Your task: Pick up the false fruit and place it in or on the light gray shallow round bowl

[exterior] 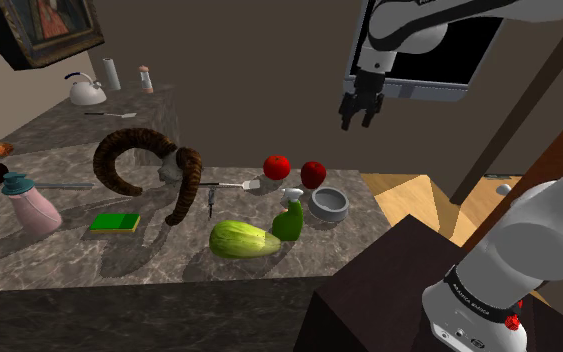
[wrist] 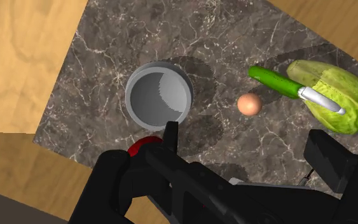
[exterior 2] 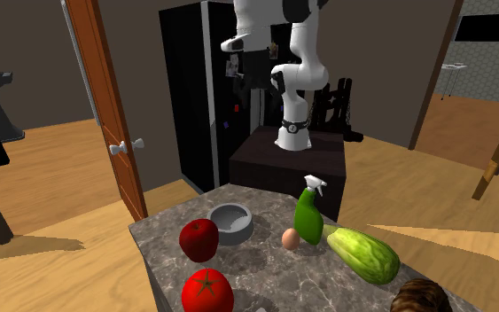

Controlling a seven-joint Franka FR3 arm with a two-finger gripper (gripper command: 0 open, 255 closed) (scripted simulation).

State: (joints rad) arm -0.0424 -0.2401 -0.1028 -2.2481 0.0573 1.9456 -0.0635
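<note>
Marbled counter [exterior: 69, 250]: apple [exterior: 313, 173] sits just beside bowl [exterior: 330, 204], tomato [exterior: 276, 166] near. Pincer [exterior: 361, 118] hangs high, wide, empty. We fear grabbing the tomato instead, or a finger nudging the bowl on descent.

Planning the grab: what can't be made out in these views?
Wrist view: the apple is mostly hidden behind the gripper.
Second exterior view: the tomato is cut off by the bottom edge, and so is the horn.
</note>
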